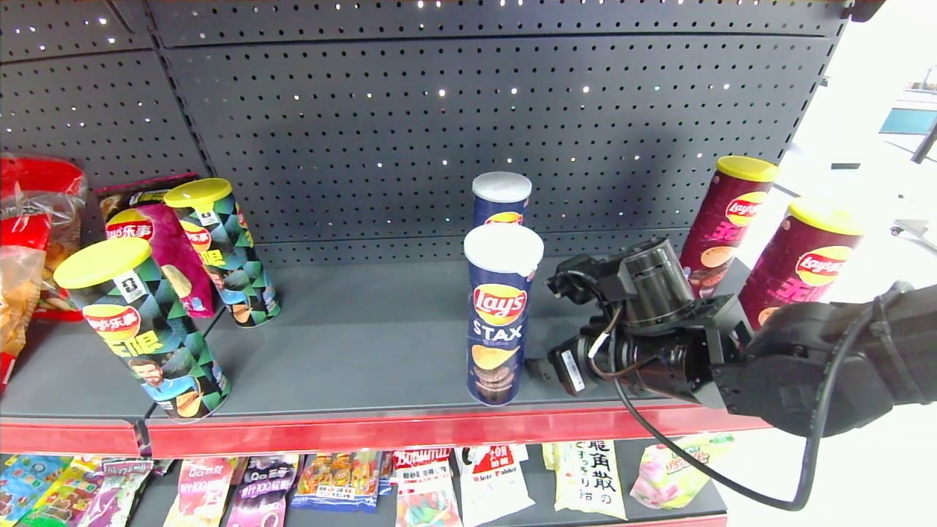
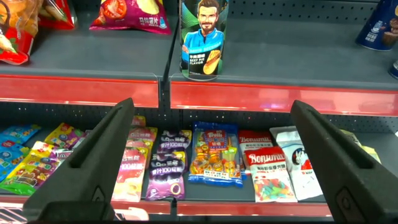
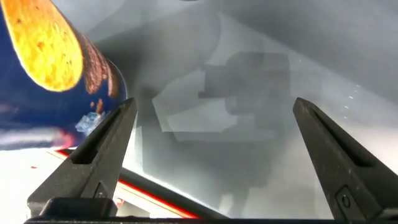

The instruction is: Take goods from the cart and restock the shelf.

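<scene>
Right tool (image 3: pixel 212 106) is held wide open, empty, at the shelf (image 1: pixel 351 351).
A blue chip can (image 1: pixel 501 322) is seen just beside it; left tool (image 2: pixel 212 106) likewise open, empty.

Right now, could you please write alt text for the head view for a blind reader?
The right gripper is just beside a blue chip can at the front edge of the shelf. A second blue can stands behind; green cans stand left, maroon cans right.
</scene>
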Tool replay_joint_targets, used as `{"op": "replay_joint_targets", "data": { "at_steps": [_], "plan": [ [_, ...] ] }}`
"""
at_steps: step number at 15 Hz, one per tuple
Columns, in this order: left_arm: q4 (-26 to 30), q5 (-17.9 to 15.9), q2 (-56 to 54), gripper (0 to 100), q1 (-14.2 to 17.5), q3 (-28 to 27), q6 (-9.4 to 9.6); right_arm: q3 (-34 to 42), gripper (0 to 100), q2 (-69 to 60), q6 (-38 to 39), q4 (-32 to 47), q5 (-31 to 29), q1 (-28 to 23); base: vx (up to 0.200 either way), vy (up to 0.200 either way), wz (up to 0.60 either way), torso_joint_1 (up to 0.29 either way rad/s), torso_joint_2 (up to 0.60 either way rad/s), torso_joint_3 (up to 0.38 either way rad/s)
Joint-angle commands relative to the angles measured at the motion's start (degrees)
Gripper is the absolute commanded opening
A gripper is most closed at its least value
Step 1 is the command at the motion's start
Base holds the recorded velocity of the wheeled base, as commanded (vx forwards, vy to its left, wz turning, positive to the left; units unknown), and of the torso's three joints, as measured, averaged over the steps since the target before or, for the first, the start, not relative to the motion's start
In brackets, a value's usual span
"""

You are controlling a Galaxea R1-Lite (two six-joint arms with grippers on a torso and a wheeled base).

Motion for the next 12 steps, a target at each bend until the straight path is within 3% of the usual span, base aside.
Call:
{"op": "replay_joint_targets", "data": {
  "at_steps": [1,7,12],
  "plan": [
    [0.0,0.0,0.0,100,0.0,0.0,-0.02,2.7,100,-4.8,0.3,0.0,-1.3,0.0,0.0,0.0,0.0,0.0,0.0,0.0],
    [0.0,0.0,0.0,100,0.0,0.0,-0.02,14.1,100,-18.8,7.2,-2.0,-3.7,2.0,0.0,0.0,0.0,0.0,0.0,0.0],
    [0.0,0.0,0.0,100,0.0,0.0,-0.02,28.4,100,-37.6,5.9,-1.9,3.1,0.7,0.0,0.0,0.0,0.0,0.0,0.0]
  ]
}}
